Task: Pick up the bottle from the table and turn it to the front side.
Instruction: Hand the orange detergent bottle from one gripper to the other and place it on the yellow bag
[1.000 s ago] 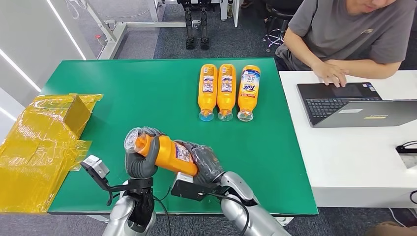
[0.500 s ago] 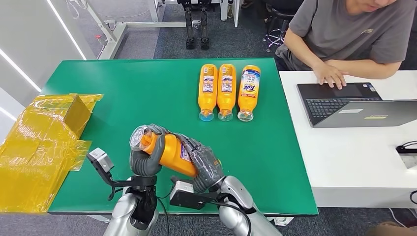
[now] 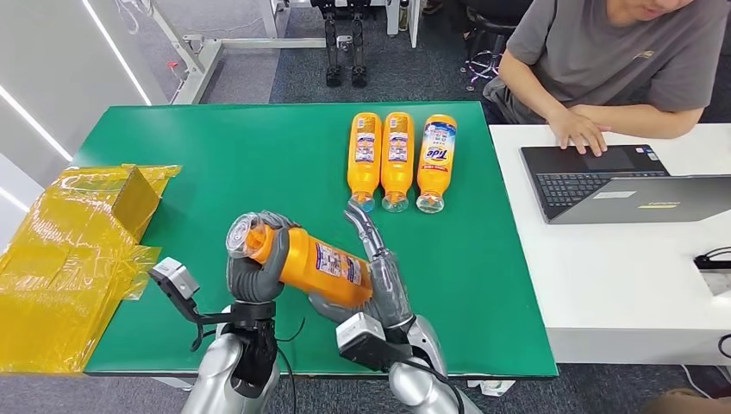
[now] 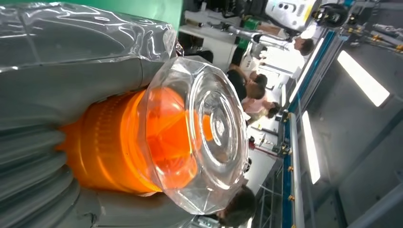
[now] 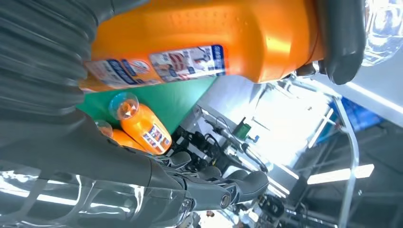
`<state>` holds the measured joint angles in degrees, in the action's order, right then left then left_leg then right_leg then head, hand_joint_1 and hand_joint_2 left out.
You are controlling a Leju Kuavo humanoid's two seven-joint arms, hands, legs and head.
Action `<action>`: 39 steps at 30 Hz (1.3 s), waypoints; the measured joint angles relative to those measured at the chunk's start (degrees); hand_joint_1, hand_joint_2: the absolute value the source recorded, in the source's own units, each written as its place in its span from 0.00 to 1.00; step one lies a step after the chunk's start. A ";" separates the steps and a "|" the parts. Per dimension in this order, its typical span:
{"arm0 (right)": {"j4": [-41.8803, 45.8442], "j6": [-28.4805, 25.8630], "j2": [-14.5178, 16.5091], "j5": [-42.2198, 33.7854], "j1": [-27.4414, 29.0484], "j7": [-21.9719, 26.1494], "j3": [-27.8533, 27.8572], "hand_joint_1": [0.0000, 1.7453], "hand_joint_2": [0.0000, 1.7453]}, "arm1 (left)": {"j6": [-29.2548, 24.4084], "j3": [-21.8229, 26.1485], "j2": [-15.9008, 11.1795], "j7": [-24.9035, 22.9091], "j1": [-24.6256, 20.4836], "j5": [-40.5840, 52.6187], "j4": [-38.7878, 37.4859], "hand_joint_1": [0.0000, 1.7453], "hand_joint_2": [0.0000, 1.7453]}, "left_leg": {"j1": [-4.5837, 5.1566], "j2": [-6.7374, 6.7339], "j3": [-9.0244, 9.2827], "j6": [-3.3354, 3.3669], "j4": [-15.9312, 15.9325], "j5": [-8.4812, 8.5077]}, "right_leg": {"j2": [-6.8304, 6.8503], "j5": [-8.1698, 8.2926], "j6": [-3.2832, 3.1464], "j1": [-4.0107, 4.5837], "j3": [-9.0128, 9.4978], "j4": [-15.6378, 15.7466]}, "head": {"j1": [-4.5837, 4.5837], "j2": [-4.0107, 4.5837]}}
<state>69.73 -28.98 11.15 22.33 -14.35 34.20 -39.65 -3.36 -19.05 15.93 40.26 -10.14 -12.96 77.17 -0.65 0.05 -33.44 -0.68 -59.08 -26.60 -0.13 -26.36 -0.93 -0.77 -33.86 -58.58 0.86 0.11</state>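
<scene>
The green surface point(image 3: 259, 164) fills most of the room in front of the robot, with crumpled yellow wrapping point(image 3: 69, 250) hanging off its left side and a white desk point(image 3: 603, 259) on the right, where a person point(image 3: 621, 60) works at a laptop point(image 3: 603, 181). At the far middle three orange bottles point(image 3: 398, 159) lie side by side, caps toward the near edge.

The bottle point(image 3: 323, 267) in play is off the surface, held in the air near the front edge. Its long axis runs roughly level, cap end up-left, base down-right. The left hand point(image 3: 254, 276) wraps its fingers round the neck just below the clear cap. The right hand point(image 3: 379, 280) sits under the base end with its fingers stretched straight toward the far side, open and cradling at most rather than gripping.

The lift looks done and the turning step is in hand. The label facing up shows small print, so I judge it the back; the next move calls for rolling the bottle about its length until the front shows.
</scene>
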 joint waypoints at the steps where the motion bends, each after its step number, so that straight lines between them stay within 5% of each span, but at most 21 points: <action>1: 0.36 -0.32 0.00 -0.39 0.25 0.40 0.00 0.00 1.00 | -0.71 0.02 0.04 0.00 -0.45 0.30 0.01 1.00 1.00 | 0.00 0.00 0.00 0.00 0.00 0.00 | 0.00 0.00 0.00 0.00 0.00 0.00 | 0.00 0.00; 11: 1.51 1.29 0.00 -4.03 0.55 2.04 -0.27 0.00 1.00 | -14.99 1.28 -0.99 0.00 -2.47 7.20 2.48 1.00 1.00 | 0.00 0.01 -0.03 0.00 0.01 0.00 | 0.01 0.00 0.00 0.00 0.00 -0.03 | 0.00 0.00; 18: 1.33 -0.15 0.00 -5.59 0.27 2.86 -0.38 0.00 1.00 | -26.86 2.60 -7.06 -0.45 -2.02 21.29 2.94 1.00 1.00 | -0.01 -0.01 -0.02 -0.01 0.02 0.01 | -0.01 -0.01 -0.01 0.01 -0.01 -0.04 | 0.00 0.00; 30: 4.96 -0.73 -0.39 -4.61 3.19 1.70 0.21 0.00 1.00 | -34.16 7.56 -17.00 -9.95 -0.69 46.93 3.61 1.00 1.00 | -0.01 -0.04 -0.04 -0.02 0.03 0.01 | -0.04 -0.01 0.00 0.01 -0.05 -0.04 | -0.02 0.00; 39: 6.16 2.07 -0.46 -3.64 3.78 1.18 0.95 0.00 1.00 | -32.61 7.95 -21.31 -18.61 -1.75 68.83 1.73 1.00 1.00 | -0.01 -0.04 -0.04 -0.02 0.03 0.02 | -0.05 0.00 -0.01 0.01 -0.07 -0.04 | -0.02 0.00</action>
<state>75.89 -26.91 10.69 18.69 -10.56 35.39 -38.70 -35.97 -11.10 -5.37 21.65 -11.90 55.88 78.90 -0.66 0.00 -33.48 -0.70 -59.05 -26.58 -0.17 -26.37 -0.94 -0.76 -33.93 -58.62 0.85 0.11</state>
